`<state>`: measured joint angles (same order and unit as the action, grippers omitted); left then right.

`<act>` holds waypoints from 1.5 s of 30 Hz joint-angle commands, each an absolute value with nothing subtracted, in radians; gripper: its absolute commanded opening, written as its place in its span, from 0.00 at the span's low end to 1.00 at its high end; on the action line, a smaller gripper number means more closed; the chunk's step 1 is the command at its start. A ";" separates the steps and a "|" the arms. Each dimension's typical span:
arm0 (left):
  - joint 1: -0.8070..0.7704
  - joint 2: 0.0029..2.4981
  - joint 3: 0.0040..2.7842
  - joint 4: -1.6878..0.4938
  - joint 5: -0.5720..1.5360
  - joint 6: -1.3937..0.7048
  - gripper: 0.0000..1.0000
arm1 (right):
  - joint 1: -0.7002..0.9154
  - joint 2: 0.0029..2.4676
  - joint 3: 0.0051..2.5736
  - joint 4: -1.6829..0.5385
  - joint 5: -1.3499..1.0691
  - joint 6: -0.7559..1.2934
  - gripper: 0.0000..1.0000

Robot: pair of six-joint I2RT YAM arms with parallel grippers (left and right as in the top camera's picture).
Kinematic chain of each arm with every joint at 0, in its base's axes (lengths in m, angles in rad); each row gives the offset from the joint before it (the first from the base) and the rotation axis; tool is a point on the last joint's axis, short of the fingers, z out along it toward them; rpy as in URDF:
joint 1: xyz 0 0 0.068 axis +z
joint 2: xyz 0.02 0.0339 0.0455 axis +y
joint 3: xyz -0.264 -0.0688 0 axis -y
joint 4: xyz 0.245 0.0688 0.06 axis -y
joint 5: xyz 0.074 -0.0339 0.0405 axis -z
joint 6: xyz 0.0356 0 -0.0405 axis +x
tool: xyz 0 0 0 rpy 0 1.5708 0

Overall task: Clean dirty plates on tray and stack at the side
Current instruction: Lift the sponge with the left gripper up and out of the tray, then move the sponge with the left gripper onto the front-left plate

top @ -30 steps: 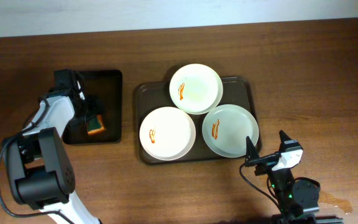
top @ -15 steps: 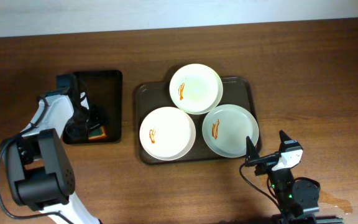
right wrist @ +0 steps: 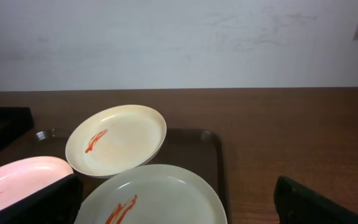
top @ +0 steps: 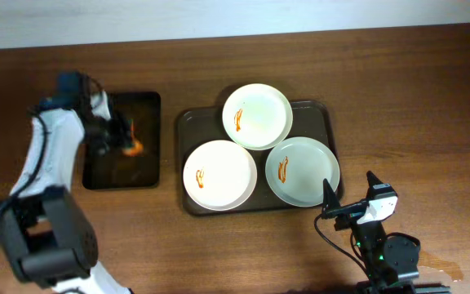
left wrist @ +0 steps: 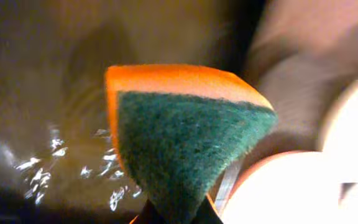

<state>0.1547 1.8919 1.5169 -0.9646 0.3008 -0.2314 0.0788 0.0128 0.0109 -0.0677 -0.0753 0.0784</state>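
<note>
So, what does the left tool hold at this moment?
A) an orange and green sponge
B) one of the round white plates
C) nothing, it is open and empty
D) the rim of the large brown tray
A: the left tool is shut on the orange foam sponge with a green scouring face, lifted above the small black rectangular tray.

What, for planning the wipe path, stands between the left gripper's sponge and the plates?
Nothing visible: only the rest of the black tray, bare table and the brown tray's rim lie between the sponge, in the left gripper, and the nearest plate.
</note>
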 commanded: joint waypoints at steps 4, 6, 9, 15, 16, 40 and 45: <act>0.162 1.664 1.694 -0.929 0.147 -0.179 0.00 | 0.085 0.006 0.006 -0.073 -0.074 0.083 0.98; 0.162 1.732 1.554 -0.885 0.089 -0.169 0.00 | 0.085 0.006 0.006 -0.073 -0.074 0.083 0.98; 0.160 1.854 1.432 -0.855 0.089 -0.106 0.00 | 0.085 0.006 0.006 -0.073 -0.074 0.083 0.98; 0.160 1.581 1.850 -1.007 0.213 -0.081 0.00 | 0.085 0.006 0.006 -0.073 -0.074 0.083 0.98; 0.160 1.551 1.850 -1.005 0.181 -0.081 0.00 | 0.085 0.006 0.006 -0.073 -0.074 0.083 0.98; 0.136 1.561 1.943 -1.156 0.201 -0.050 0.00 | 0.085 0.006 0.006 -0.073 -0.074 0.083 0.98; 0.134 1.718 1.542 -1.040 0.107 -0.051 0.00 | 0.085 0.006 0.006 -0.073 -0.074 0.082 0.98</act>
<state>0.1329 1.5623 1.7275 -1.0393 0.1291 -0.0673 0.0788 0.0120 0.0109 -0.0673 -0.0753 0.0788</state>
